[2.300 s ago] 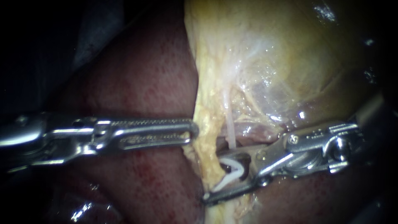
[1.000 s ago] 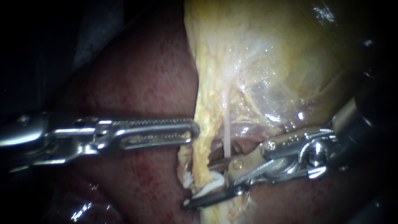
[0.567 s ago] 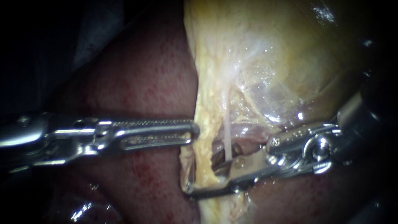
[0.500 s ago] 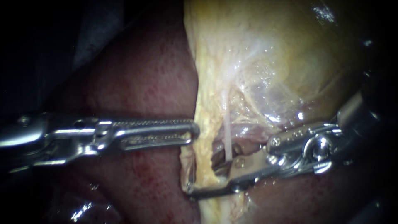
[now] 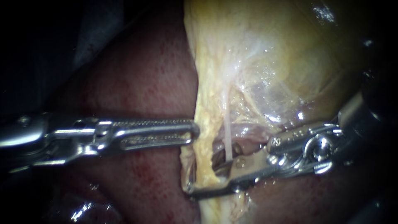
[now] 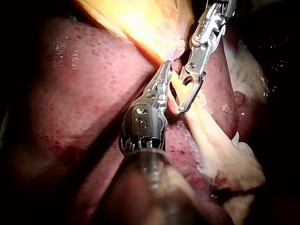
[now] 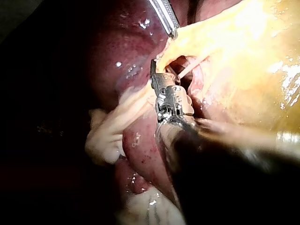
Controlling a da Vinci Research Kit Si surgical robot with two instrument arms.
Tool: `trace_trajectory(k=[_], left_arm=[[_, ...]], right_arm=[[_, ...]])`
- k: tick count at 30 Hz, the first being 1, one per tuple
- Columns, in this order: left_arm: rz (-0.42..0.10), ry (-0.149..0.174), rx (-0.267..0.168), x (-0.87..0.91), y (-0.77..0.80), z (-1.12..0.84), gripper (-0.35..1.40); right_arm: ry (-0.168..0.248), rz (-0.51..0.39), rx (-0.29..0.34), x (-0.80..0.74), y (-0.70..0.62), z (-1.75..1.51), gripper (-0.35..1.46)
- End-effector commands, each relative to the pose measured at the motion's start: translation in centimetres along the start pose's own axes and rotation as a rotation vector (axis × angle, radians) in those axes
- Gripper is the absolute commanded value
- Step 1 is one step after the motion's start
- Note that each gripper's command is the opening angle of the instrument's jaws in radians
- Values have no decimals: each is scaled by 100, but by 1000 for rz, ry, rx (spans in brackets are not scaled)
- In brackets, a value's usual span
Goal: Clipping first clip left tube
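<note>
The left tube (image 5: 205,161) is a yellowish, fatty band that hangs down from the gallbladder (image 5: 290,54) and lies against the dark red liver (image 5: 141,74). The liver shows on both sides of it.

My right instrument (image 5: 198,186) comes in from the right and crosses the tube low down. Its two jaws are still open around the tube. The lower jaw sticks out past the tube's far edge, and the upper jaw disappears behind the fat. I cannot make out a clip between the jaws in the endoscope view. In the left wrist view the right instrument (image 6: 185,105) shows as a narrow metal loop around the pale band, just beside my left instrument's tip. The right wrist view shows the right instrument (image 7: 157,75) with its tip at the tube, next to a small opening in the tissue.

A thin white strand (image 5: 227,141) runs down just to the right of the tube and ends behind the right instrument's upper jaw.

My left instrument (image 5: 192,132) lies level over the liver. Its long ridged jaws are closed, with the tips pinching the tube's left edge higher up. Its tip (image 6: 166,70) draws the fat into a point, and the same tented corner shows at its tip (image 7: 171,28) in the right wrist view.
</note>
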Motion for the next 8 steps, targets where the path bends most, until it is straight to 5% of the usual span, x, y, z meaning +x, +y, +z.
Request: trace_trajectory(k=[1,8], left_arm=[[0,0,0,0,0,0,-35],[0,0,-1,0,0,1,-35]], right_arm=[[0,0,0,0,0,0,-21],[0,6,0,0,0,0,-20]])
